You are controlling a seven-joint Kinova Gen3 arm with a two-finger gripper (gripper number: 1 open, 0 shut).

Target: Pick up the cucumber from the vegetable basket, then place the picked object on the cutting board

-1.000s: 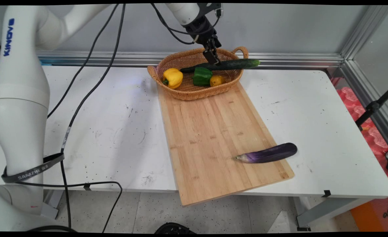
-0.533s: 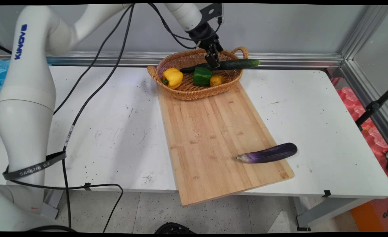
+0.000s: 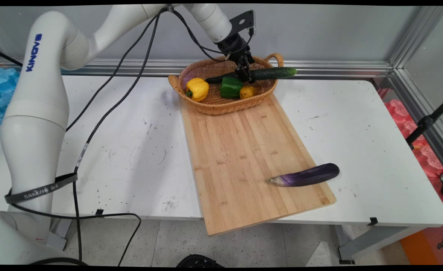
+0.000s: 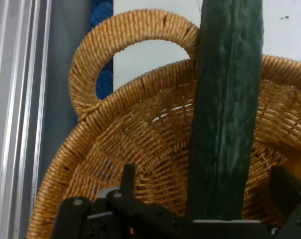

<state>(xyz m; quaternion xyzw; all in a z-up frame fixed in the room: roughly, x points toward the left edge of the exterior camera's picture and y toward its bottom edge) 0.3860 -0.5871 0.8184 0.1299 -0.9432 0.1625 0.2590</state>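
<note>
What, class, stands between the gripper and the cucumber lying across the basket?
Nothing visible does. In the main view the gripper is right at the cucumber, which lies across the basket. In the hand view the cucumber runs up between the two fingers with no other thing in front of it.

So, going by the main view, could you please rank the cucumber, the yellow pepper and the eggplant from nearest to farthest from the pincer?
1. Cucumber: right at the pincer, lying across the basket's right rim.
2. Yellow pepper: in the basket's left end.
3. Eggplant: far off, at the cutting board's near right edge.
</note>
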